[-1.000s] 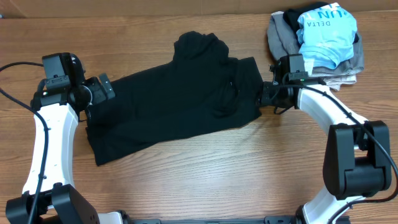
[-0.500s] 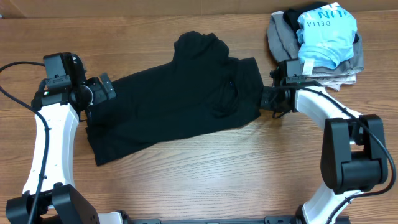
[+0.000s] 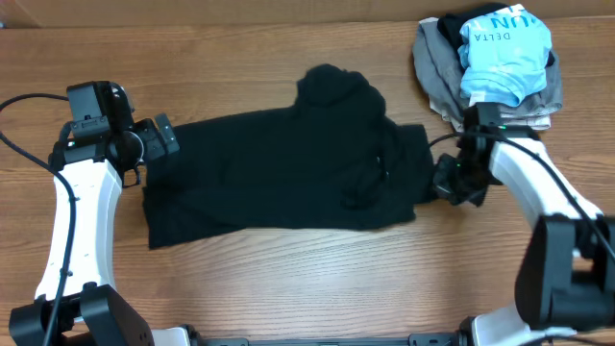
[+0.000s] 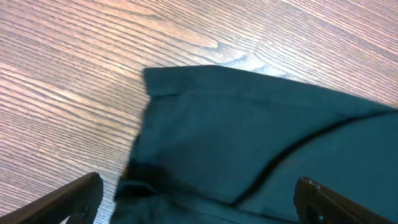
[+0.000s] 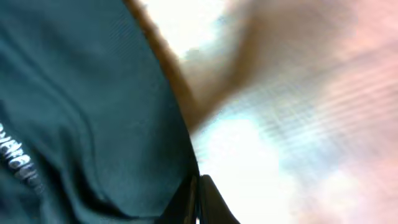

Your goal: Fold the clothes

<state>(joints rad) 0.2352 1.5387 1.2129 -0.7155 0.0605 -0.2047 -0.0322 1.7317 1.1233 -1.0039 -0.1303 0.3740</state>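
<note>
The black garment (image 3: 279, 173) lies spread and wrinkled across the middle of the wooden table, with a bunched lump at its top. My right gripper (image 3: 444, 181) is shut on the garment's right edge; in the right wrist view the dark cloth (image 5: 87, 112) with small white print fills the left side and runs into the closed jaws (image 5: 199, 199). My left gripper (image 3: 154, 142) is open at the garment's upper left corner. In the left wrist view its two fingers straddle the cloth's corner (image 4: 249, 137) without touching.
A pile of folded clothes (image 3: 500, 62) sits at the back right: a light blue "DELTA" shirt on grey and beige garments, just behind my right arm. Bare wooden table (image 3: 307, 279) lies in front of the garment.
My right gripper has pulled the garment's right edge to the right and toward the front; the whole garment slid right and stretched flatter. My left gripper has stayed in place.
</note>
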